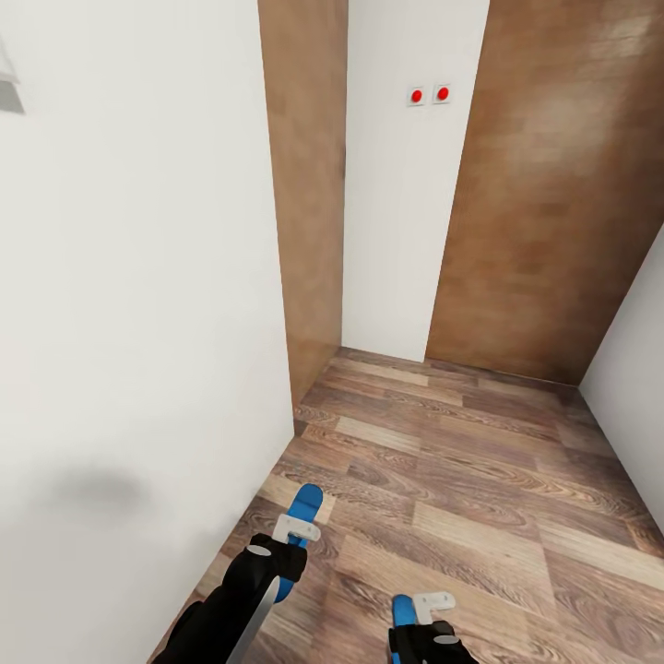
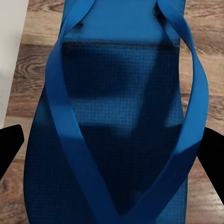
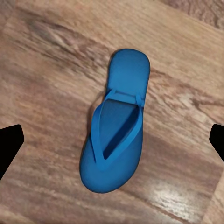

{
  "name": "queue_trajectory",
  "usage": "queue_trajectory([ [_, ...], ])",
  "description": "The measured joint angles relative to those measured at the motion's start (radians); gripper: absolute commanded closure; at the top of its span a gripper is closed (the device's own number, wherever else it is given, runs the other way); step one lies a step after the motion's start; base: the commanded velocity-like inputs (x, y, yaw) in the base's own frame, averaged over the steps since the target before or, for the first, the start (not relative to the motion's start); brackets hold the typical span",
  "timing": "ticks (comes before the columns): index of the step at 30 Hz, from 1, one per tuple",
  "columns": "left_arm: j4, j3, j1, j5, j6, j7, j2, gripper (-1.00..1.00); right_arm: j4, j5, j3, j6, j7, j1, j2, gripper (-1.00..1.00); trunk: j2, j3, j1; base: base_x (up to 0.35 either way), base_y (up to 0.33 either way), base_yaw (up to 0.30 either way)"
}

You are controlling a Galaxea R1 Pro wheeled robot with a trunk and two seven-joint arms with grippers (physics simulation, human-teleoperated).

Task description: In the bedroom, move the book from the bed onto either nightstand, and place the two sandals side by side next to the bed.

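The left gripper (image 1: 297,531) has its fingers (image 2: 10,144) wide, 1 on each side of 1 sandal (image 2: 116,116). I cannot tell if they squeeze it. The right gripper (image 1: 422,610) is wide, above sandal 2 (image 3: 116,126) on the floor (image 1: 480,480).

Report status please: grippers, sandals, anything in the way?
Right gripper open, above one sandal on floor. Left gripper tight over other sandal, grip unclear. White wall close at left.
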Motion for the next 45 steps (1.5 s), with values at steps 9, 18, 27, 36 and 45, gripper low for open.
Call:
queue_trajectory([
  [9,0.000,0.000,0.000,-0.001,-0.038,0.000,0.000,1.00,-0.001,-0.005,0.000,0.001,0.000,0.000,0.004,-1.00,-0.002,-0.027,0.003,0.000,0.000,0.000],
  [18,-0.001,0.000,0.000,-0.002,-0.044,0.001,0.000,1.00,-0.013,-0.014,-0.001,0.004,-0.007,-0.030,0.012,-1.00,-0.002,-0.027,0.003,0.000,0.000,0.000],
  [27,-0.001,0.000,0.000,-0.001,-0.045,0.004,0.000,1.00,-0.014,-0.072,-0.009,0.070,-0.014,-0.088,0.011,-1.00,-0.003,-0.046,0.005,0.000,0.000,0.000],
  [36,-0.001,0.000,0.000,-0.001,-0.045,0.004,0.000,1.00,-0.005,-0.129,-0.011,0.077,-0.016,-0.094,0.005,-1.00,-0.005,-0.081,0.010,0.000,0.000,0.000],
  [45,0.000,0.000,0.000,-0.001,-0.046,0.004,0.000,1.00,-0.006,-0.134,-0.011,0.077,-0.017,-0.096,0.003,-1.00,-0.005,-0.089,0.010,0.000,0.000,0.000],
])
